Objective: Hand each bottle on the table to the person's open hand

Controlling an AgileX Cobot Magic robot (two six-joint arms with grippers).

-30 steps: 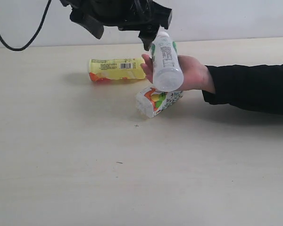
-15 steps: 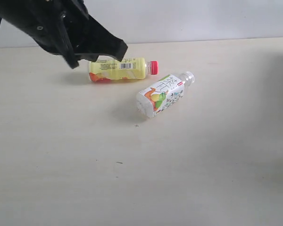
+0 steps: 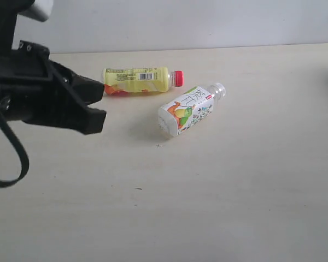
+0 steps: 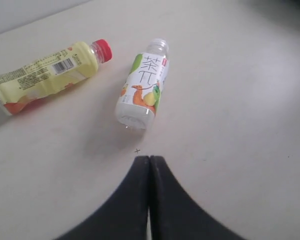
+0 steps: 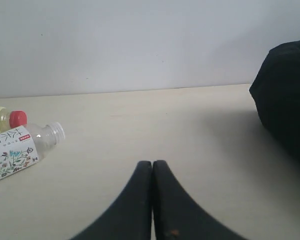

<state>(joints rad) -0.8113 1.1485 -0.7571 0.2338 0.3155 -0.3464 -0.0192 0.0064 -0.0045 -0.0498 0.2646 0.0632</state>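
- left gripper (image 4: 149, 159): fingers pressed together, empty, the nearer arm.
- clear fruit-print plastic bottle (image 3: 188, 111): lying on the pale beige table (image 3: 208, 207), right of it, cap pointing far-right.
- yellow red-capped bottle (image 3: 138, 80): lying farther back.
- right gripper (image 5: 152, 164): pressed together.

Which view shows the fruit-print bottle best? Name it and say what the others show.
Left wrist view: the fruit-print bottle lies whole, close, its label and neck plain. The exterior view shows it whole too, but smaller. The right wrist view catches only its neck end, the rest cut off at the edge.
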